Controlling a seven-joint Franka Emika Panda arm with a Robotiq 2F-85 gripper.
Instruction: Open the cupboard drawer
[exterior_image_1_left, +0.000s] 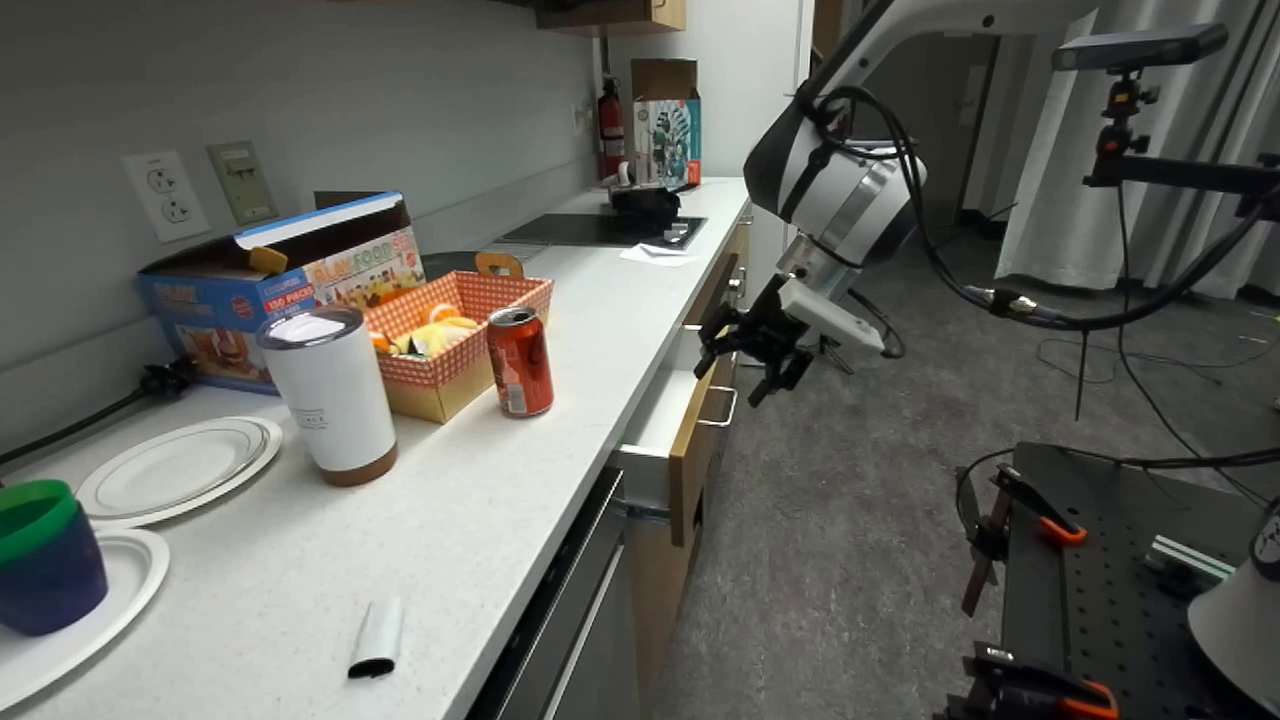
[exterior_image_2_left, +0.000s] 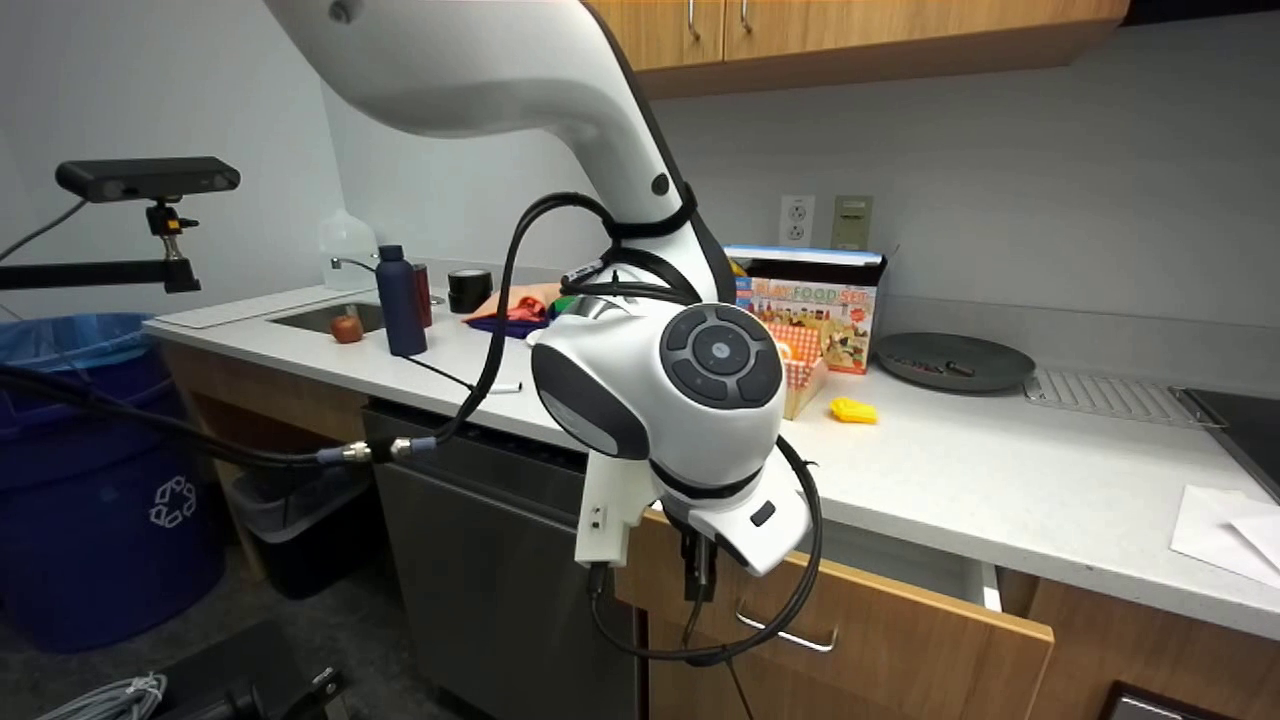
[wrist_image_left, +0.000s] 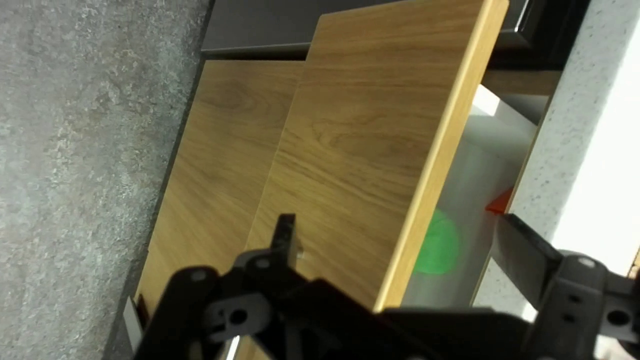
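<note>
Cupboard drawer shown partly open under a white surface, with spread jaws held over its front

Beneath the edge of the surface, the drawer is slid partly out; its tan wood front panel is seen in both exterior views and in the wrist view. A slim metal handle is fitted to the panel. White inner walls are exposed, and a green item and, partly covered by the surface's edge, a red item can be seen inside.

The jaws are spread wide and empty. In the wrist view, their fingers are shown either side of the drawer's top edge, one over the front panel, one over the rim of the surface; whether the drawer is touched cannot be told. The jaws are carried by a white-and-black robot arm; in an exterior view they are mostly hidden by the wrist.

On the surface, a red soda can is stood upright just beside a red-checked box. A blue play food carton, a white tumbler, paper plates and a purple cup topped with green are set nearby. In an exterior view, a dark pan and a dark blue bottle are also shown there. A grey metallic front is placed just beside the drawer.
</note>
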